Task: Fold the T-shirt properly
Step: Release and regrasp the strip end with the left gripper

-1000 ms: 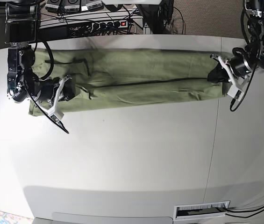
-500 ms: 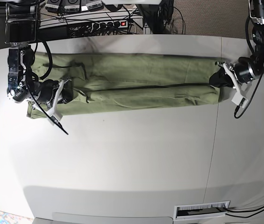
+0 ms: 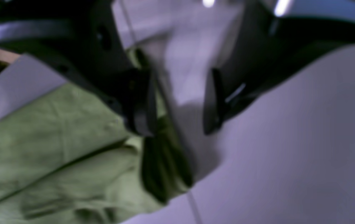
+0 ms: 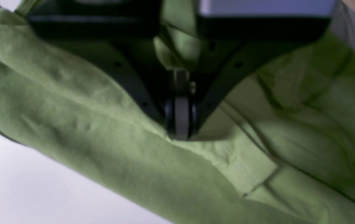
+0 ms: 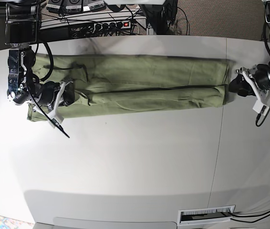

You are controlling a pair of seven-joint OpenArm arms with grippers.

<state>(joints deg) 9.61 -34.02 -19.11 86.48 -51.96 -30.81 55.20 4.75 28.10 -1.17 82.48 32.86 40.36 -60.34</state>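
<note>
Cables and a power strip [image 5: 108,25] crowd the far edge of the white table [image 5: 139,157], where the T-shirt [image 5: 139,86] lies folded lengthwise, pinched leftward by the closed right gripper [image 5: 69,97], with the open left gripper [image 5: 235,87] just beside its right end

Bare table [image 5: 139,157] below T-shirt [image 5: 139,86], cable clutter [image 5: 101,24] behind far edge

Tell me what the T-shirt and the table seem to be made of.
T-shirt: soft thin knit, likely cotton, matte sage green; it creases and drapes in limp folds. Table: smooth, hard, pale grey-white board, perhaps laminate; it shows a faint sheen and a straight seam.
</note>
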